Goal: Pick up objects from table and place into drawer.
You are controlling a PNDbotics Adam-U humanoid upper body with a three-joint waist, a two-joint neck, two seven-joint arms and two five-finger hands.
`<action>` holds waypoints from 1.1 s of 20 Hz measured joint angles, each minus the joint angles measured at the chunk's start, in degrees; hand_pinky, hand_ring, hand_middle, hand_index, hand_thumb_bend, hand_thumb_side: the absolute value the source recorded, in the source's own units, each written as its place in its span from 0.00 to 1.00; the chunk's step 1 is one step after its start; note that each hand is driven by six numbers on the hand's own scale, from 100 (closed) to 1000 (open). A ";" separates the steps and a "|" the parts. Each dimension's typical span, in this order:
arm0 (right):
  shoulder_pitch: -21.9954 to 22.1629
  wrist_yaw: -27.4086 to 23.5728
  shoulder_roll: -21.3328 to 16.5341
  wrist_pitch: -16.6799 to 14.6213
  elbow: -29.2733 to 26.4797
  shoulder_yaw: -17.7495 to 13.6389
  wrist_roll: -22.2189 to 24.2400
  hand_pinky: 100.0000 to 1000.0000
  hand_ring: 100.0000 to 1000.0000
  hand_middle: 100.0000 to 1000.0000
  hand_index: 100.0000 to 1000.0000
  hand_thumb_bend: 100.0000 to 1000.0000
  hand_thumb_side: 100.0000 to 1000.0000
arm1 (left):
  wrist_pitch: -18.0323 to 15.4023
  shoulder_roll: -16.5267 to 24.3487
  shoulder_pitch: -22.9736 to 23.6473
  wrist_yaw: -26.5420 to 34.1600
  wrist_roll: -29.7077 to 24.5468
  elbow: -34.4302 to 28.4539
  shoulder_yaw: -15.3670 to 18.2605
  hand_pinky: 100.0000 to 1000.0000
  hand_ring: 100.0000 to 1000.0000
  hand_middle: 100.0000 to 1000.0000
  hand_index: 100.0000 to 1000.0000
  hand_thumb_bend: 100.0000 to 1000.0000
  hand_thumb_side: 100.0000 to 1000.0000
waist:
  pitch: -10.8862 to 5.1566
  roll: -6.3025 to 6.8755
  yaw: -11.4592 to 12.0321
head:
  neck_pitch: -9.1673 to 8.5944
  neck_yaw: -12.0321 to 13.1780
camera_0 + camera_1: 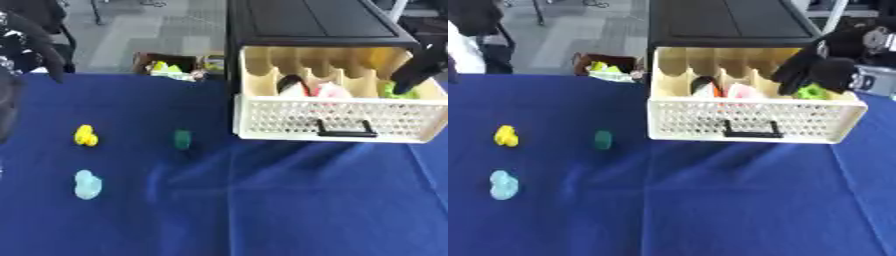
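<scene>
A cream basket drawer [745, 122] with a black handle stands pulled out of a black cabinet [728, 20] at the back right of the blue table [710, 200]. My right hand [820, 65] hangs over the drawer's right end, just above a bright green object [811, 92] inside it; whether the hand holds that object is unclear. Red, white and pink items [732, 90] lie in the drawer's middle. On the table to the left sit a yellow object [506, 135], a dark green object [603, 139] and a light blue object [503, 184].
A brown box [171, 66] with yellow-green contents stands behind the table, left of the cabinet. My left hand [26, 42] is at the far left edge. The blue cloth runs wide in front of the drawer.
</scene>
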 measured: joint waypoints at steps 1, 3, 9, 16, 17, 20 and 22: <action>-0.12 -0.49 -0.33 -0.24 0.00 0.58 1.37 0.82 0.77 0.70 0.87 0.00 1.00 | 0.22 -0.37 0.32 -0.33 -0.29 0.00 0.16 0.33 0.43 0.44 0.93 0.05 0.95 | -0.08 -0.13 -0.02 | 0.04 0.09; -0.24 -1.57 -0.67 -0.81 -0.01 1.43 3.89 0.83 0.78 0.71 0.88 0.00 1.00 | 0.72 -0.93 0.91 -1.05 -0.81 0.00 0.41 0.33 0.43 0.44 0.93 0.05 0.96 | -0.21 -0.23 -0.25 | 0.10 0.26; 0.08 -4.34 -1.25 -1.40 -0.01 2.79 9.55 0.85 0.80 0.74 0.95 0.00 1.00 | 1.63 -1.90 1.65 -1.70 -1.43 0.00 0.79 0.33 0.43 0.44 0.93 0.05 0.96 | -0.96 -0.40 -0.33 | 0.61 0.57; -1.93 -6.50 -1.07 4.98 -0.01 7.43 12.87 0.89 0.82 0.79 1.00 0.00 1.00 | 2.23 -2.88 2.40 -2.04 -1.72 0.00 0.99 0.33 0.43 0.44 0.92 0.06 0.97 | -1.46 -0.51 0.08 | 1.05 0.27; -2.31 -6.73 -0.82 6.36 -0.01 8.25 12.96 0.90 0.82 0.79 1.00 0.00 1.00 | 2.36 -2.90 2.52 -2.06 -1.73 0.00 0.99 0.33 0.43 0.44 0.92 0.06 0.97 | -1.47 -0.51 0.14 | 1.05 0.17; -3.87 -7.36 0.31 10.23 -0.01 10.46 12.79 0.90 0.82 0.80 1.00 0.00 1.00 | 2.49 -3.32 2.64 -2.29 -1.78 0.00 1.05 0.33 0.43 0.44 0.92 0.06 0.98 | -1.48 -0.58 0.61 | 1.06 -0.15; -4.96 -7.62 1.18 12.77 -0.01 11.84 12.55 0.91 0.82 0.80 1.00 0.00 1.00 | 2.52 -3.39 2.72 -2.54 -1.81 0.00 1.05 0.33 0.43 0.44 0.92 0.06 0.98 | -1.48 -0.71 0.91 | 1.06 -0.39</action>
